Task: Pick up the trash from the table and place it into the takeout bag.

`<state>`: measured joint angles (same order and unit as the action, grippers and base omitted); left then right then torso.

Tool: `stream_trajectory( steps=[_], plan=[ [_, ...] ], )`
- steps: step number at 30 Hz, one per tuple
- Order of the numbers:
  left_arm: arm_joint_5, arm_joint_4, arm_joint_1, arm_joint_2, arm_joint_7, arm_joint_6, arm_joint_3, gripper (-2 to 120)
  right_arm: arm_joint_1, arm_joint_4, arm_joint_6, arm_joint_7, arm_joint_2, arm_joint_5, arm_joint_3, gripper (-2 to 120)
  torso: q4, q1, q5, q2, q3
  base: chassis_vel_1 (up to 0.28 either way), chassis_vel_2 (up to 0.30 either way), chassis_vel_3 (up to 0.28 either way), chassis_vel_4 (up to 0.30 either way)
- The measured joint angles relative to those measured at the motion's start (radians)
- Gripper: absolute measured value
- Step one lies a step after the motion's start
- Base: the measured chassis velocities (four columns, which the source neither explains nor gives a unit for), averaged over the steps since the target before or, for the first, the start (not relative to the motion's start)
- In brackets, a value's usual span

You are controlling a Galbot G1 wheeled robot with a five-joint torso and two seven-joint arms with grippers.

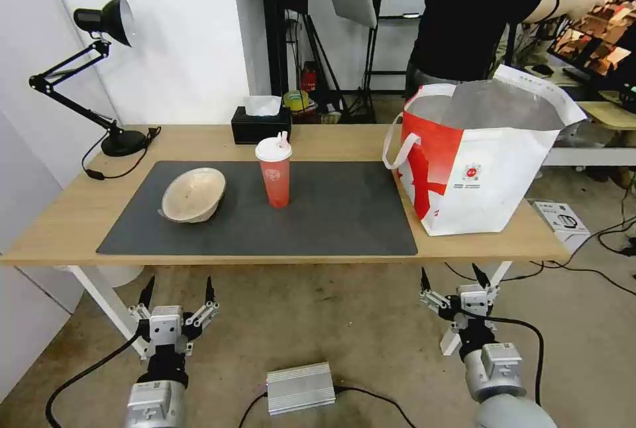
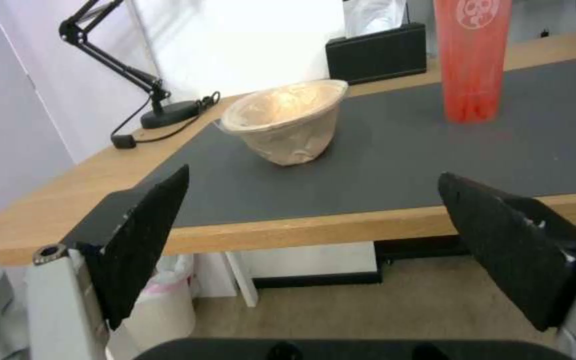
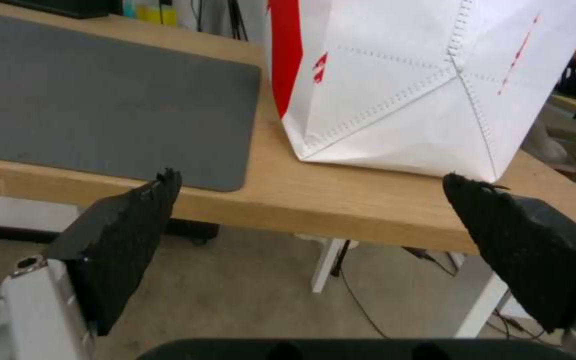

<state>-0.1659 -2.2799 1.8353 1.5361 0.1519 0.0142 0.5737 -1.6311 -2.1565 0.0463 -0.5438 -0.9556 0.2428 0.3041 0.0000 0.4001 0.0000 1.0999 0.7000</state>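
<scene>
Both claws, left claw (image 1: 177,289) and right claw (image 1: 453,277), hover spread below the table (image 1: 331,143) edge.

The takeout bag (image 1: 487,169) hides its own contents behind its near wall, so nothing inside can be told. In the left wrist view the red cup (image 2: 473,60) is cut off at the top edge, its lid out of frame. The bag's small round logo (image 1: 471,172) is too small to read.

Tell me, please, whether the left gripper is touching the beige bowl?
Apart. The head view shows the left gripper open below the table edge, with the bowl up on the mat.
</scene>
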Motion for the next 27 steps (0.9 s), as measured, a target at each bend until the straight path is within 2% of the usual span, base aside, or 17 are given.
stream_trajectory(
  steps=[27],
  plan=[
    [-0.005, 0.0, 0.001, 0.009, 0.0, 0.0, 0.001, 100, 0.049, 0.0, 0.005, -0.016, 0.002, 0.049, -0.019, 100, 0.0, 0.0, 0.0, 0.0, 0.0, 0.0, 0.0, 0.0, 0.0]
  ],
)
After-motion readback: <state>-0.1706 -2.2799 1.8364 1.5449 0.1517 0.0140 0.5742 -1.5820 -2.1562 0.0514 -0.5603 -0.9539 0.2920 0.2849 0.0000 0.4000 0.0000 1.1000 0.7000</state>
